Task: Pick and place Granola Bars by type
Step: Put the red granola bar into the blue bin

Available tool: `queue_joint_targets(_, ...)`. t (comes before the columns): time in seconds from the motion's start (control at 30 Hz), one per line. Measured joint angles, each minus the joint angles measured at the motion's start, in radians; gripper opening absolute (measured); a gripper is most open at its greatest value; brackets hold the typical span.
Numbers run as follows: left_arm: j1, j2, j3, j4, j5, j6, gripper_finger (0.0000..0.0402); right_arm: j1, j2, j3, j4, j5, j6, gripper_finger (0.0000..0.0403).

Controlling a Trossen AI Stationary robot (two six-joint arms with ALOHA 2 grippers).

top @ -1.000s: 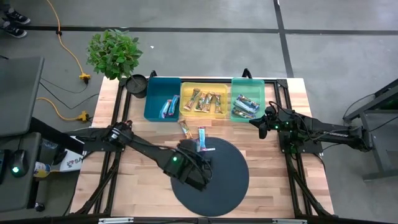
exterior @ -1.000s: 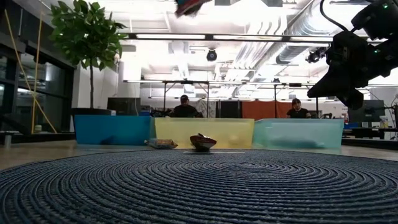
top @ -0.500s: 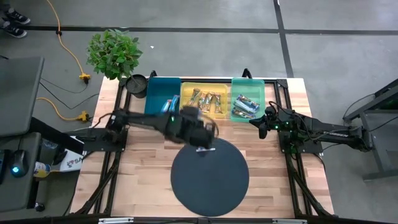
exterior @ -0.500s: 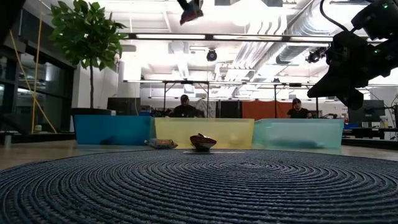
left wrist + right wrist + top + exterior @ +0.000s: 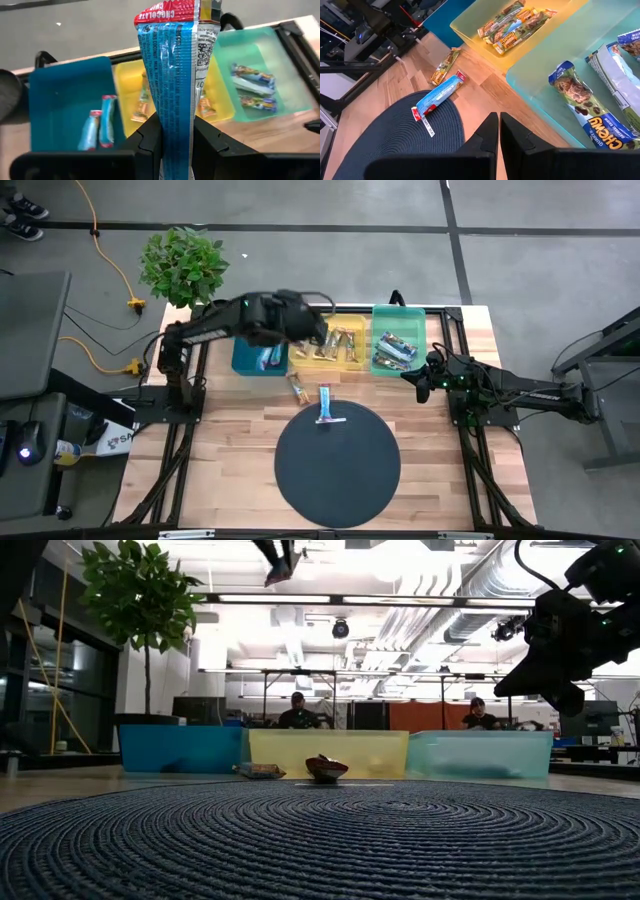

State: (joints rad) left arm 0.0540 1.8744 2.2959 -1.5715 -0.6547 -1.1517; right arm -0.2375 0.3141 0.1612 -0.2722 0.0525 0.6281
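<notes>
— Since a second ago, what has moved?

— Up and away from the round mat [image 5: 337, 465]: my left pincer [image 5: 310, 335] has swung across to hang above the trays, pinched on a blue bar [image 5: 175, 85] that stands on end between my fingers [image 5: 150, 137]. My right pincer [image 5: 421, 385] waits shut beside the green tray [image 5: 398, 312].

— How does the bar handle?

— Light, I judge, and its wrapper is thin, slick and crinkly. I hold it low down, so the long top may sway. A squeeze at mid-length would steady it more.

— Any writing?

— "CHOCOLATE" on its red end, fine print and a square code below. Bars in the green tray read "CHEWY".

— Where does it go?

— Probably the teal tray [image 5: 65, 105], ahead of my fingers to one side, where two blue bars [image 5: 98, 127] already lie. Another blue bar [image 5: 324, 403] lies at the mat's edge, a tan bar [image 5: 296, 387] just beside it.
</notes>
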Motion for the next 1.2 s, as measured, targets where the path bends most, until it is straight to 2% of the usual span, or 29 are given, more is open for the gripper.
queue_joint_targets(0.2, 0.118, -0.024, -0.009, 0.002, 0.076, 0.133, 0.0071, 0.000, 0.000, 0.000, 0.000, 0.000, 0.000, 0.0000)
queue_joint_targets(0.33, 0.174, -0.063, -0.117, 0.002, 0.119, 0.167, 0.0071, 0.000, 0.000, 0.000, 0.000, 0.000, 0.000, 0.0000)
queue_joint_targets(0.5, 0.221, -0.178, -0.402, 0.058, 0.151, 0.130, 0.0071, 0.000, 0.000, 0.000, 0.000, 0.000, 0.000, 0.0000)
queue_joint_targets(0.67, 0.287, -0.358, -0.766, 0.391, 0.236, 0.189, 0.0071, 0.000, 0.000, 0.000, 0.000, 0.000, 0.000, 0.0000)
queue_joint_targets(0.8, 0.364, -0.447, -0.993, 0.538, 0.318, 0.209, 0.0071, 0.000, 0.000, 0.000, 0.000, 0.000, 0.000, 0.0000)
queue_joint_targets(0.97, 0.462, -0.466, -1.165, 0.613, 0.415, 0.250, 0.0071, 0.000, 0.000, 0.000, 0.000, 0.000, 0.000, 0.0000)
queue_joint_targets(1.2, 0.586, -0.466, -1.255, 0.703, 0.442, 0.342, 0.0071, 0.000, 0.000, 0.000, 0.000, 0.000, 0.000, 0.0000)
